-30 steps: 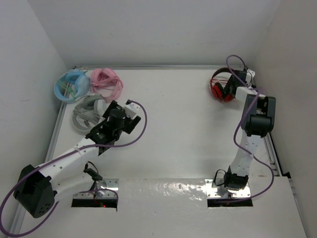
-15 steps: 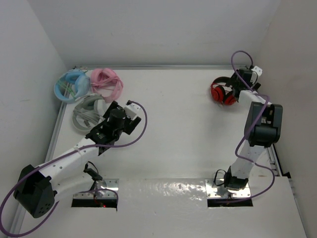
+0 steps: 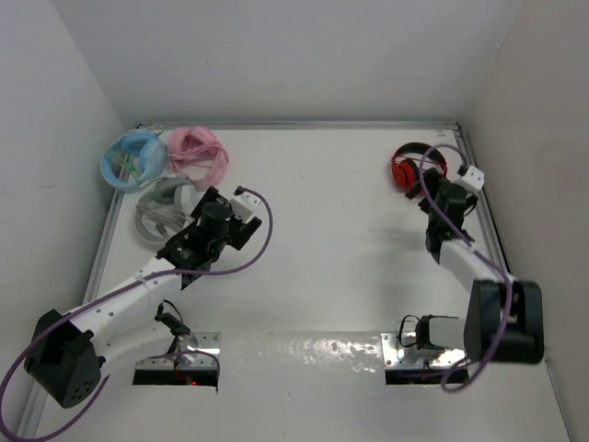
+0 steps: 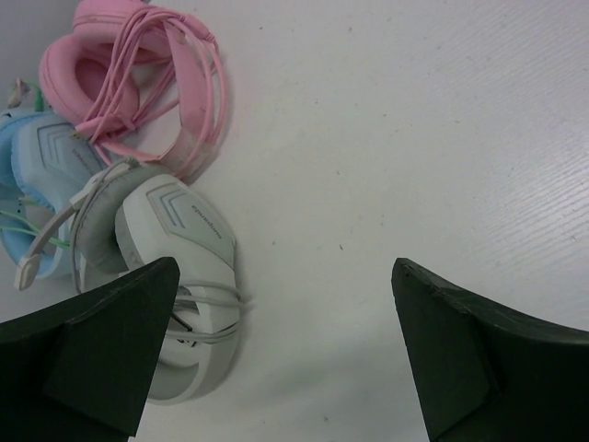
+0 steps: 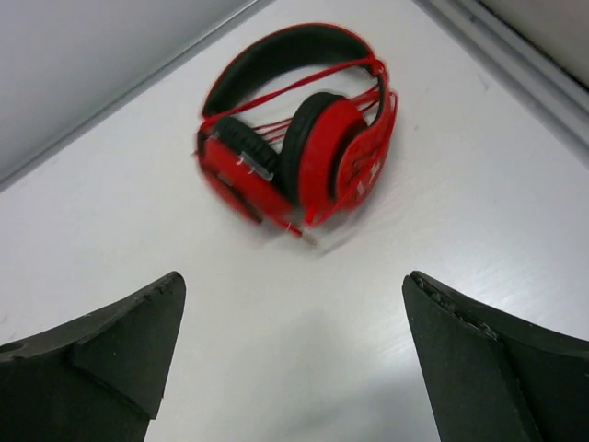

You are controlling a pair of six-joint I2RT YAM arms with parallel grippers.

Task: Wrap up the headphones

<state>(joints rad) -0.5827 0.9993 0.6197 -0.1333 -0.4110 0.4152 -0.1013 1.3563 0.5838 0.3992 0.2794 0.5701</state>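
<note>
My left hand (image 4: pixel 285 313) hangs spread wide and empty. Ahead of it, off to the left, lie the pink headphones (image 4: pixel 138 83), the blue headphones (image 4: pixel 37 175) and the grey headphones (image 4: pixel 175 239), the grey pair just beyond its left finger.

My right hand (image 5: pixel 293 304) is also spread wide, holding nothing. The red headphones (image 5: pixel 340 157) lie on the counter (image 5: pixel 138 212) straight ahead of it, apart from both fingers, with the red cable (image 5: pixel 276 101) looped across headband and cups.

I judge the wrapping nearly finished. A loose cable end (image 5: pixel 308 238) seems to poke out toward the hand. Next I would tuck it in gently, so the loops don't slip.
</note>
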